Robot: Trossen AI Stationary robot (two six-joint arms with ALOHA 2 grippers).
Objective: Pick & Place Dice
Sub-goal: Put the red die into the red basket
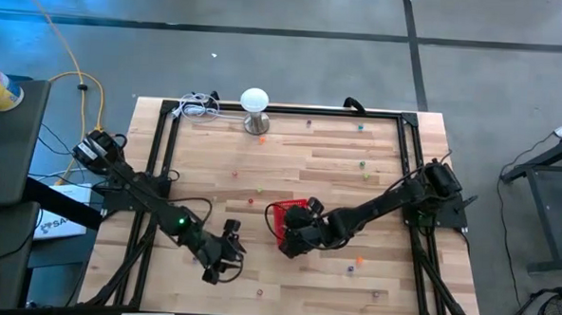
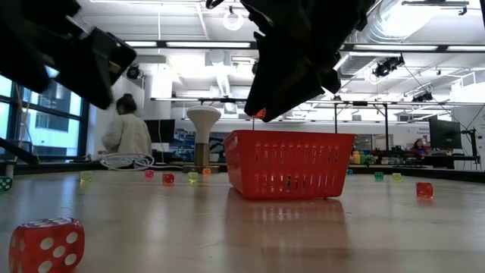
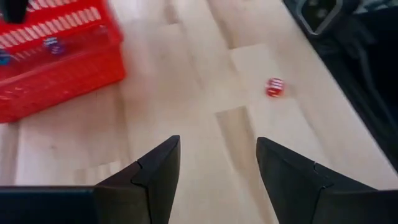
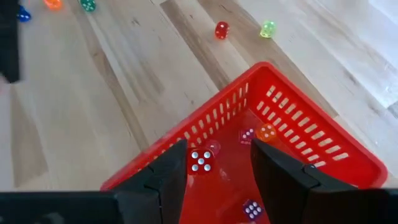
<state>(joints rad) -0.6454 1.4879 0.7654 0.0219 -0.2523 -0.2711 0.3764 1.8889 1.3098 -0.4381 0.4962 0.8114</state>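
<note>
A: What takes up the most room?

B: The table (image 1: pixel 290 167), pale wood in a dark frame. The left arm (image 1: pixel 146 194) reaches in from its left edge, the right arm (image 1: pixel 393 200) from the right.

A: Next?

B: The basket (image 1: pixel 280 217), red and slotted, near the middle of the table toward the front. A lamp (image 1: pixel 254 107) with a white dome stands by the far edge.

A: Where is the right gripper?

B: The right gripper (image 4: pixel 214 168) hangs over the basket's open top. Its fingers are apart, and a red die (image 4: pixel 200 160) shows in the gap between them. I cannot tell whether it touches either finger or has already left them.

A: And the left gripper?

B: The left gripper (image 3: pixel 217 165) is low over bare wood, left of the basket, fingers spread with nothing in them. One red die (image 3: pixel 275 87) lies on the table ahead of it.

A: The dice?

B: Several lie in the basket (image 4: pixel 266 132), pink, orange and purple. The rest are scattered over the table (image 4: pixel 267 28) in mixed colours, and one red die (image 2: pixel 47 244) sits close to the low camera.
</note>
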